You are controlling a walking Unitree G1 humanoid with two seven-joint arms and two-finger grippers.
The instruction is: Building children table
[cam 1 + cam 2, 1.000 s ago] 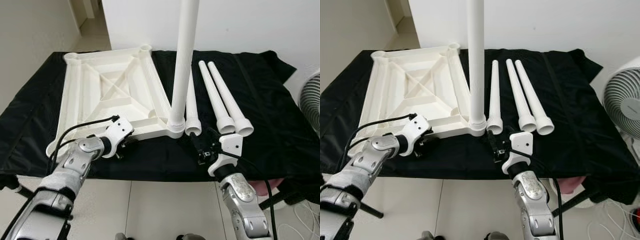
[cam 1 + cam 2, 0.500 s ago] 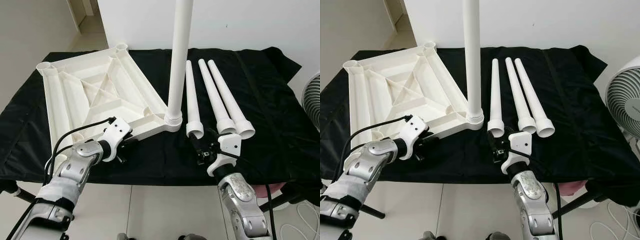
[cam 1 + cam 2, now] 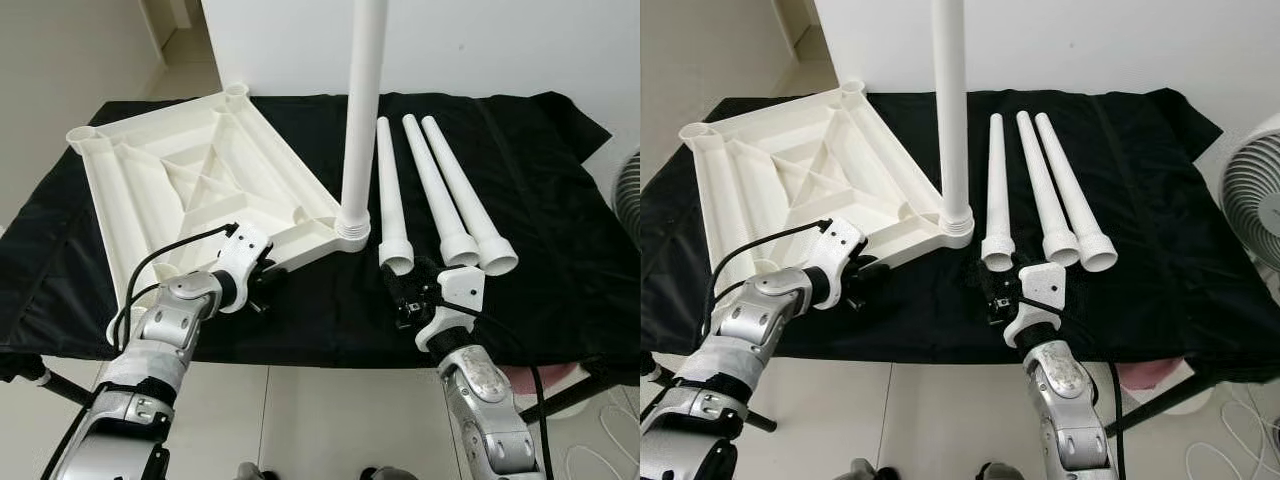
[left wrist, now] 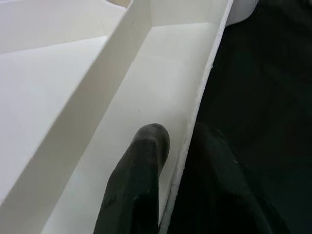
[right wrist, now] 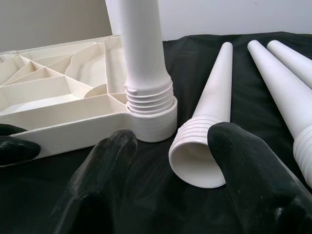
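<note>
Now fixing legs: left gripper (image 3: 262, 283) pinching the near rim of the upside-down table top (image 3: 190, 190) at frame left, one leg (image 3: 362, 110) up in its corner, right gripper (image 5: 170, 161) spread wide by the next leg (image 5: 207, 131) at bottom middle, ready to grab.

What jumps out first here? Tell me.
A tall white leg stands upright, screwed into the near corner of an upside-down white tabletop on black cloth. Three loose legs lie side by side to its right. The left claw clamps the tabletop's near rim; the right claw is open before the nearest loose leg.
</note>
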